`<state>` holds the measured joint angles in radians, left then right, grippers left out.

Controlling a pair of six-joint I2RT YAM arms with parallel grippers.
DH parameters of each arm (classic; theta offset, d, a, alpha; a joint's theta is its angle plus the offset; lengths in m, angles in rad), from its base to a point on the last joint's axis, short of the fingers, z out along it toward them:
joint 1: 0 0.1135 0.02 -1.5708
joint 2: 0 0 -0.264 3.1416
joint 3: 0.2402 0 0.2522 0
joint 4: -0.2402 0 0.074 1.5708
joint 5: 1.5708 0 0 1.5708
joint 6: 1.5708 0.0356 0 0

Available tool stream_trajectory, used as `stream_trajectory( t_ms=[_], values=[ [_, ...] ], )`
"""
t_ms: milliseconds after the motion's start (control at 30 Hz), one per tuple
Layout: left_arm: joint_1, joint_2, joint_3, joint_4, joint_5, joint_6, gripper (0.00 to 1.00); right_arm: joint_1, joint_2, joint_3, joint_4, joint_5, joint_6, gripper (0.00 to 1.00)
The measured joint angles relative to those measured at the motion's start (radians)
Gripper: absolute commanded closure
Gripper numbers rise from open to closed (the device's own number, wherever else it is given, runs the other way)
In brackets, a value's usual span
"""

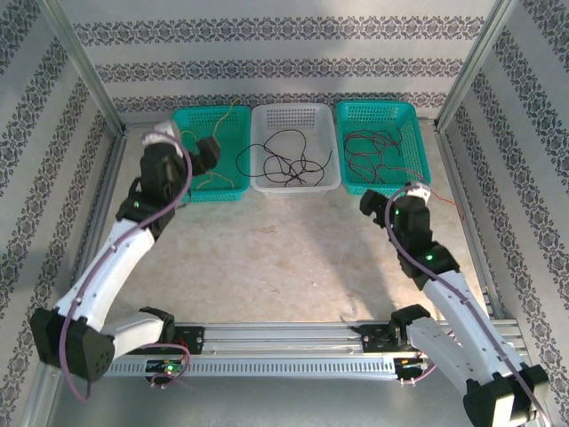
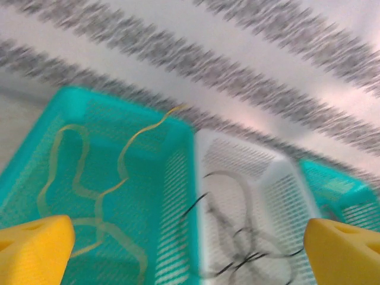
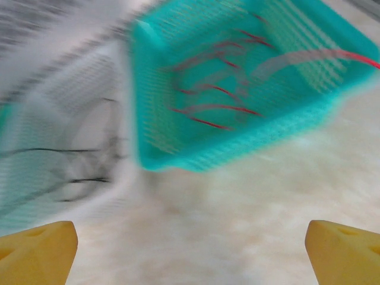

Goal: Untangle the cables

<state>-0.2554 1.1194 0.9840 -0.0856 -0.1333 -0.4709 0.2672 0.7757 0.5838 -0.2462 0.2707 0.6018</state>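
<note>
Left gripper and right gripper stand wide open, empty; the cables lie in baskets along the frame's top, seemingly separated.

Top view high, looking down on table, wrist views low and close, both sharing white basket

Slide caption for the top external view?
Yellow cables in left teal basket, black cables in white basket, red cables in right teal basket; left gripper and right gripper open.
</note>
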Motion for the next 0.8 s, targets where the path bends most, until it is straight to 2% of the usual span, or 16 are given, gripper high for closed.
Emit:
stream_trajectory(
  t_ms=[67, 200, 267, 400, 533, 633, 733, 800],
  values=[
    [0.000, -0.056, -0.196, 0.091, -0.040, 0.057, 0.01, 0.006, 0.039, -0.066, 0.026, 0.100, -0.068, 0.02],
    [0.000, -0.057, -0.524, 0.176, -0.215, 0.128, 0.01, 0.053, 0.193, -0.075, 0.185, 0.285, -0.241, 0.02],
    [0.000, -0.044, -0.596, 0.217, -0.296, 0.148, 0.01, 0.055, 0.274, -0.077, 0.280, 0.360, -0.306, 0.02],
    [0.003, 0.058, -0.634, 0.506, -0.393, 0.250, 0.01, 0.019, 0.436, -0.115, 0.515, 0.425, -0.409, 0.02],
    [0.015, 0.206, -0.565, 0.647, -0.397, 0.369, 0.01, -0.013, 0.583, -0.121, 0.687, 0.401, -0.481, 0.02],
    [0.053, 0.273, -0.576, 0.754, -0.375, 0.408, 0.01, -0.038, 0.662, -0.109, 0.755, 0.340, -0.542, 0.01],
    [0.126, 0.321, -0.621, 0.860, -0.304, 0.424, 0.01, -0.109, 0.683, -0.122, 0.868, 0.203, -0.570, 0.02],
    [0.183, 0.378, -0.647, 0.944, -0.228, 0.426, 0.01, -0.196, 0.685, -0.153, 0.949, 0.089, -0.564, 0.02]
  ],
)
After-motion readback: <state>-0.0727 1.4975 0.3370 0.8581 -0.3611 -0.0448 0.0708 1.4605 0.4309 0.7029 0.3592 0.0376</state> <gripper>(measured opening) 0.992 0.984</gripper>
